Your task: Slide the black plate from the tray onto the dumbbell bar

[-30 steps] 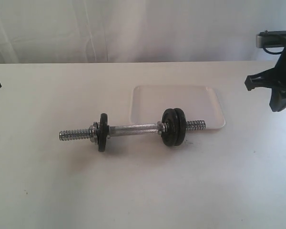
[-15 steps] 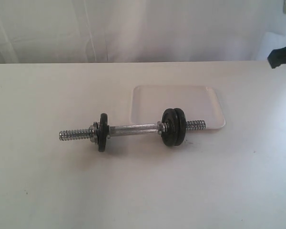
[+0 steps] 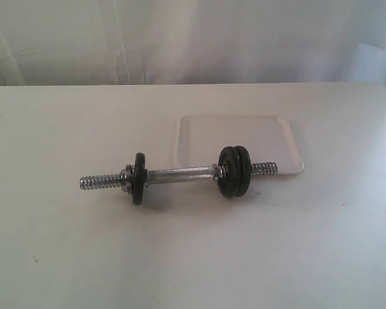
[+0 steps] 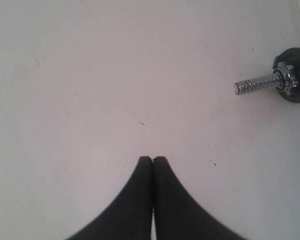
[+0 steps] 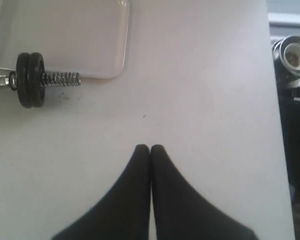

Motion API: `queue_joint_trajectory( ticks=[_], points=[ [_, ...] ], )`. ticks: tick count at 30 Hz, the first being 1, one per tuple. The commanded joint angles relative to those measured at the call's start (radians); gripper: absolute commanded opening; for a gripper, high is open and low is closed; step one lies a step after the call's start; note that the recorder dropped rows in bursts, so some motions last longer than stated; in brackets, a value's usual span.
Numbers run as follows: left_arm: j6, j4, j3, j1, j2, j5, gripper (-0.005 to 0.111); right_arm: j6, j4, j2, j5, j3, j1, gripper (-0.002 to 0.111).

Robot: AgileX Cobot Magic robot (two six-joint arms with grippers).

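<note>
Already the black plate (image 3: 242,170) sits on the bar (image 3: 180,173), with both jaws pressed together, empty.

1. A white surface (image 3: 193,257) fills most of the exterior view, matte and evenly lit.
2. A few tiny dark specks (image 4: 142,123) mark it.
3. Behind its far edge hangs a pale curtain (image 3: 180,38) with soft vertical folds.
4. The light is diffuse, and the shadows on the surface are faint and blurred.
5. In the right wrist view the surface ends at a straight edge (image 5: 280,125). Beyond it is a dark area with a round grey fitting (image 5: 292,55), too blurred to name.
</note>
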Motion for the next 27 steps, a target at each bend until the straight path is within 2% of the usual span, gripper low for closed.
queue_joint_trajectory(
  ticks=[1, 16, 24, 27],
  points=[
    [-0.004, 0.002, 0.075, 0.003, -0.164, 0.087, 0.000, -0.002, 0.000, -0.152, -0.006, 0.025, -0.003, 0.000],
    [0.014, 0.002, 0.196, 0.003, -0.649, 0.087, 0.000, -0.004, 0.000, -0.700, 0.021, 0.045, -0.003, 0.000],
    [0.024, 0.000, 0.209, 0.001, -0.871, 0.087, 0.000, -0.007, 0.000, -0.921, 0.021, 0.045, -0.003, 0.000],
    [0.024, 0.000, 0.209, 0.001, -0.937, 0.087, 0.000, -0.007, 0.000, -0.933, 0.021, 0.042, -0.003, 0.000]
  ],
)
